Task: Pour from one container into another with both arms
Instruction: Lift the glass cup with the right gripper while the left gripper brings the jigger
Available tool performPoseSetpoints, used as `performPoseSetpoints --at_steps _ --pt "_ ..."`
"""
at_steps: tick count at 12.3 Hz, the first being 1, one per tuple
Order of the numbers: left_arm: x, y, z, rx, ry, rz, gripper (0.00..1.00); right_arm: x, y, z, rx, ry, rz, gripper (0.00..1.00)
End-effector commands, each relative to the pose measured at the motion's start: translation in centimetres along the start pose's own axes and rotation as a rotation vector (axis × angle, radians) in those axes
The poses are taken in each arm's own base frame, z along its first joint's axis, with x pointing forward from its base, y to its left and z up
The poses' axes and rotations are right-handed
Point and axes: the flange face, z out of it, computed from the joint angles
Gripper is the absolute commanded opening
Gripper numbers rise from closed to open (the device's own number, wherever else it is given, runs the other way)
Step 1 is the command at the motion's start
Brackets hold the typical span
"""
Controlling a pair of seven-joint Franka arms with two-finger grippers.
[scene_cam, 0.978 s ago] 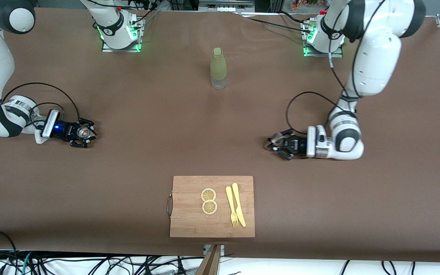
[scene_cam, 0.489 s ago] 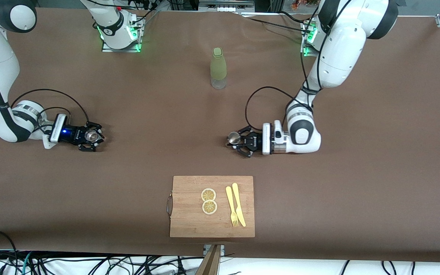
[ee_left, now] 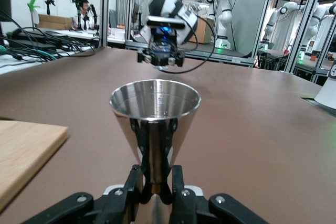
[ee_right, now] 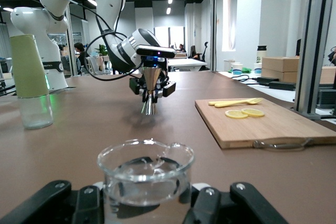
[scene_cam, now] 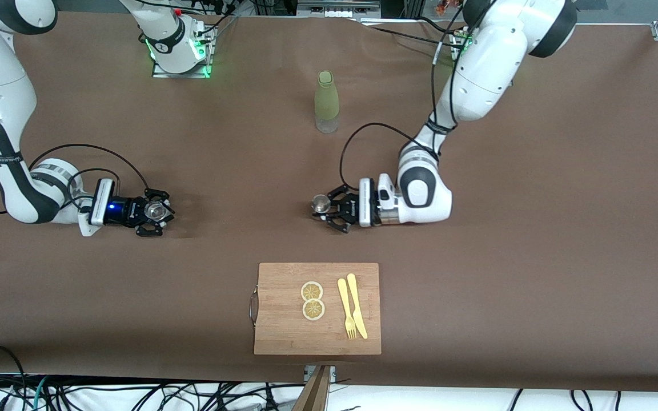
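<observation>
Found the left gripper [scene_cam: 329,209] closed on the narrow foot of a steel cone cup [scene_cam: 321,202], mouth up, low over bare table [scene_cam: 249,160] between the green bottle [scene_cam: 327,103] and the cutting board [scene_cam: 283,285]. Confirmed in the left wrist view: both fingers [ee_left: 135,187] pinching the stem under the flared bowl.

Found the right gripper [scene_cam: 157,214] closed around a small clear glass beaker [scene_cam: 153,209], low over the table toward the right arm's end, well apart from the cup. Cannot tell the contents of either vessel.

Noted on the board, untouched: two lemon slices [scene_cam: 312,299], a yellow fork [scene_cam: 345,308] and knife [scene_cam: 357,305].

Judged the cup light, rigid and slick; top-heavy on so thin a foot, so liable to swivel in the pinch on tilting. Advise holding at the stem, square to the fingers.

Judged the beaker fragile, smooth and thin-walled. Advise gripping across the wall below the rim, with modest force, and keeping the pour spout clear of the fingers.
</observation>
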Motion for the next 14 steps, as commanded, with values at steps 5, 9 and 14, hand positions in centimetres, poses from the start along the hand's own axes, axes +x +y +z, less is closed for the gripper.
performPoseSetpoints --at_steps 5,9,14 --pt "2.0 0.5 5.6 0.076 -0.005 0.006 0.0 11.3 0.5 8.5 0.06 -0.159 0.071 0.06" --pt "2.6 1.1 7.1 0.095 -0.032 0.005 0.0 16.4 0.0 12.4 0.063 -0.202 0.061 0.06" --pt "3.3 2.1 8.6 0.124 -0.046 -0.001 0.0 18.0 -2.2 15.3 0.088 -0.245 0.039 0.06"
